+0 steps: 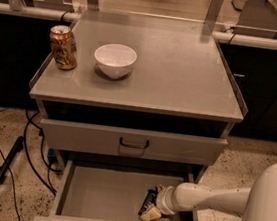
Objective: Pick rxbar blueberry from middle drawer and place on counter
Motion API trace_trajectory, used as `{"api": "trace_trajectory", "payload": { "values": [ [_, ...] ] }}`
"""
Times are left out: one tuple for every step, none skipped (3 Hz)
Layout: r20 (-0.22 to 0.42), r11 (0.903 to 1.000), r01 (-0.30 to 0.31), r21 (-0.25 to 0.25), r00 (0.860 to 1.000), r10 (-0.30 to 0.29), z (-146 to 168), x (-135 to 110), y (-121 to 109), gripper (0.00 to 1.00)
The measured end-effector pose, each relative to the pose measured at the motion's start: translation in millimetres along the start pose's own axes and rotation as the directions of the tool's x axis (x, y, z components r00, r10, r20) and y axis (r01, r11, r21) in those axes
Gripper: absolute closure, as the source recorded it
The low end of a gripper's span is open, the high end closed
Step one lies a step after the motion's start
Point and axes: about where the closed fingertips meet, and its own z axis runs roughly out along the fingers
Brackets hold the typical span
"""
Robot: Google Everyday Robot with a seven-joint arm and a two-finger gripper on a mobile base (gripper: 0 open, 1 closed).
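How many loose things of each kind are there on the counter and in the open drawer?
can: 1, on the counter
bowl: 1, on the counter
bar: 1, in the drawer
Total: 3
The gripper is down in the drawer, at the bar.

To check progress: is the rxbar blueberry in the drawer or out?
In: the rxbar blueberry lies on the middle drawer floor, the gripper right by it.
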Motion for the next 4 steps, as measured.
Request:
{"api": "trace_trajectory", "payload": {
  "values": [
    [-0.003,1.0,-0.001,-0.001,1.0,0.001,-3.9,-1.7,0.1,0.42],
    [-0.003,1.0,-0.001,-0.001,1.0,0.001,-9.6,-4.9,-0.1,0.66],
    [-0.008,1.0,-0.004,0.0,1.0,0.004,-14.4,-6.9,0.0,0.95],
    [-0.041,0.9997,-0.023,0.008,0.999,0.023,-32.5,-12.1,0.1,1.0]
  ]
}}
